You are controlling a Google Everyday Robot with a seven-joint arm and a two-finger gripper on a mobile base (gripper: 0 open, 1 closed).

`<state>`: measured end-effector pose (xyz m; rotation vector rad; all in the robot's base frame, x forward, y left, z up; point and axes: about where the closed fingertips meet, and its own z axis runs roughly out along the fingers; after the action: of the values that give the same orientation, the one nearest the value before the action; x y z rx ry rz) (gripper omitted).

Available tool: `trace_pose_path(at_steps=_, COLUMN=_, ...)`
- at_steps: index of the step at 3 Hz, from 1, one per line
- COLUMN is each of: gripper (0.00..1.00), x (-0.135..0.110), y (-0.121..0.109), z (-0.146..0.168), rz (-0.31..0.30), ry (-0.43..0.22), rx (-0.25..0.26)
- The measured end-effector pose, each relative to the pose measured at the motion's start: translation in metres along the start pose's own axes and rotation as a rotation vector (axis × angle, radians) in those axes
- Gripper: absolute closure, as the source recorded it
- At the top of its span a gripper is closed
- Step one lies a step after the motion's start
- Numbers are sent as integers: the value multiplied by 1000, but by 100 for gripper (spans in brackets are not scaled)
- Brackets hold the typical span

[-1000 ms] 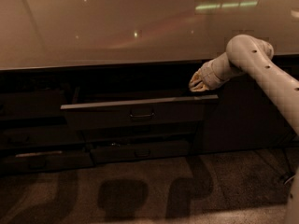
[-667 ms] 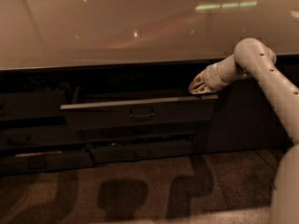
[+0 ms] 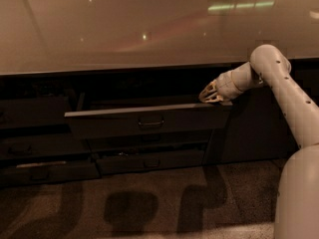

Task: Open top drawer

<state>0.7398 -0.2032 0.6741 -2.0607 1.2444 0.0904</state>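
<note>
End effector (image 3: pixel 211 95) — at flat top drawer (image 3: pixel 109 124)

One view, facing counter (image 3: pixel 124 29) front; gripper (image 3: pixel 210 97) mid-right.

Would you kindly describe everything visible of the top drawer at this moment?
The wide, dark grey top drawer stands partly pulled out beneath the pale countertop. A small rectangular pull handle sits at its front's centre; its top edge catches light as a pale line. Its inside is too dark to see. The robot's cream hand appears to rest on that edge's right end.
</note>
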Motion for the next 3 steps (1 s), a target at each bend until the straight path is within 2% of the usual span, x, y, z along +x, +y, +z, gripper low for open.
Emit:
trace_pose_path(at_steps=1, gripper=100, x=-1, y=-2, z=7, rz=-18, ry=90, rx=-27)
trace_pose_path(at_steps=2, gripper=100, x=0, y=9, z=21, rz=-37, ry=125, rx=-59)
trace_pose_path(at_steps=3, gripper=100, x=-1, y=9, z=21, rz=-37, ry=125, rx=-59)
